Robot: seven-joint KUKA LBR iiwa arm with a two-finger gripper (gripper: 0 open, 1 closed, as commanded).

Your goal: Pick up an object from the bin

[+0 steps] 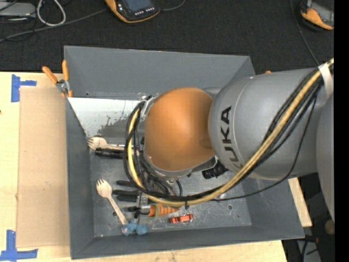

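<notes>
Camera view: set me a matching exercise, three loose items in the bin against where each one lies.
Things:
1. wooden spork
2. small red-orange piece
3. pale rounded piece

Places:
A. low in the view, under the orange wrist cover
B. by the left wall of the bin, highest of the three in the view
C. on the left of the floor, handle running down to a blue lump

Pairs: 1-C, 2-A, 3-B.
</notes>
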